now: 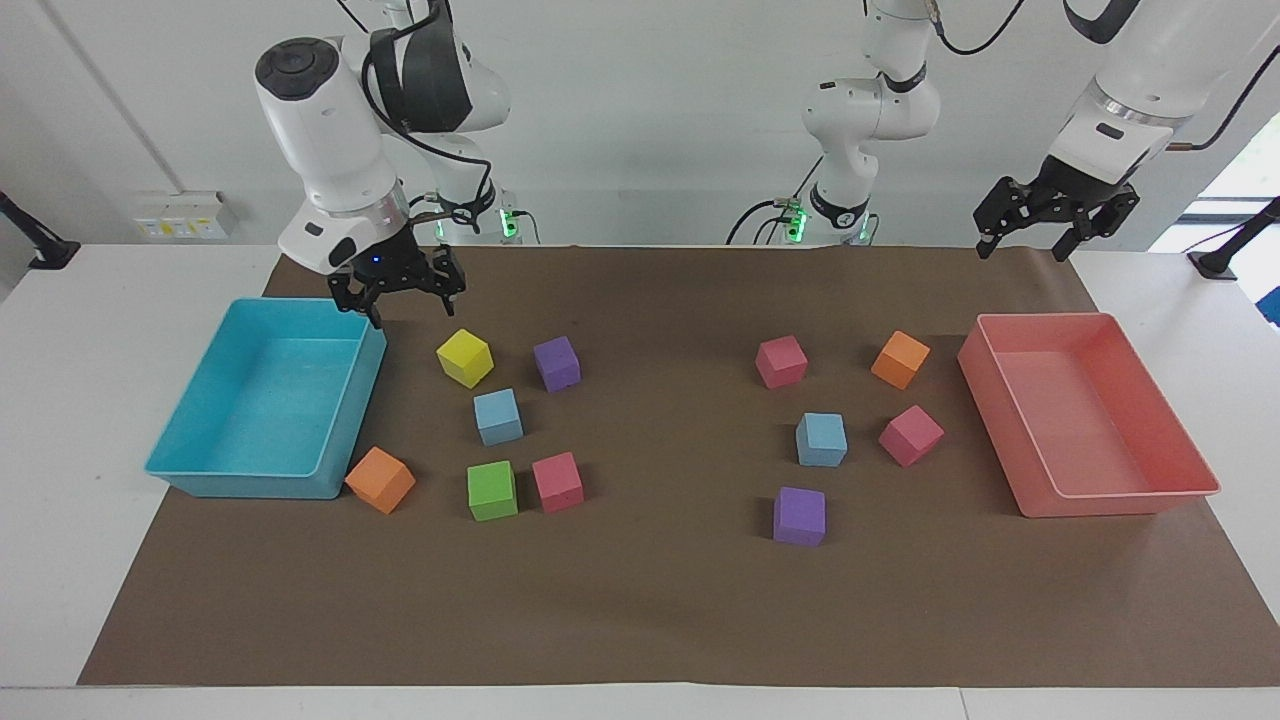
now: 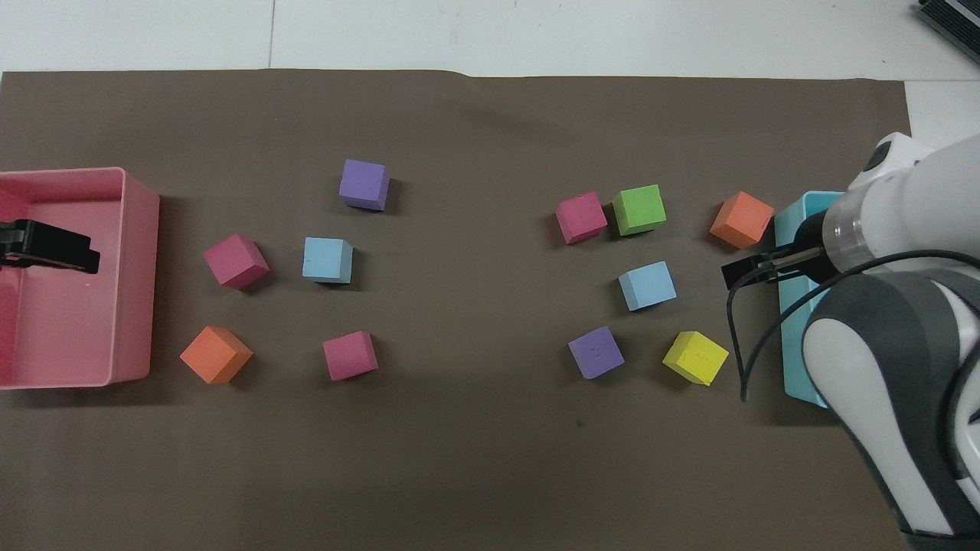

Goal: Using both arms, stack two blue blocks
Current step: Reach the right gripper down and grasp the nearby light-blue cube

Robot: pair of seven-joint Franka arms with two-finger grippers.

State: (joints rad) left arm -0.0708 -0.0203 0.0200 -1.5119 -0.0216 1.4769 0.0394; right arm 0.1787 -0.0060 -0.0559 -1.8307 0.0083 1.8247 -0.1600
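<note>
Presently: two blue blocks unstacked, both my hands spread and empty.
Right hand [image 1: 400,290] over the cyan tray [image 1: 200,470] edge, by its blue block [image 1: 497,416]; left hand [image 1: 1055,215] up over the pink tray [image 1: 1190,480] end, second blue block [image 1: 821,439] well apart. Count: 2 blue, 2 purple, 2 orange, 3 pink, 1 yellow, 1 green.

Was a white table [image 1: 60,400] under a brown mat [image 1: 650,600]. Bore a cyan tray [image 1: 200,480] and a pink tray [image 1: 1110,500] at the ends, with two blue blocks [image 1: 498,416] [image 1: 821,439] among other coloured cubes [image 1: 799,516], none stacked.
</note>
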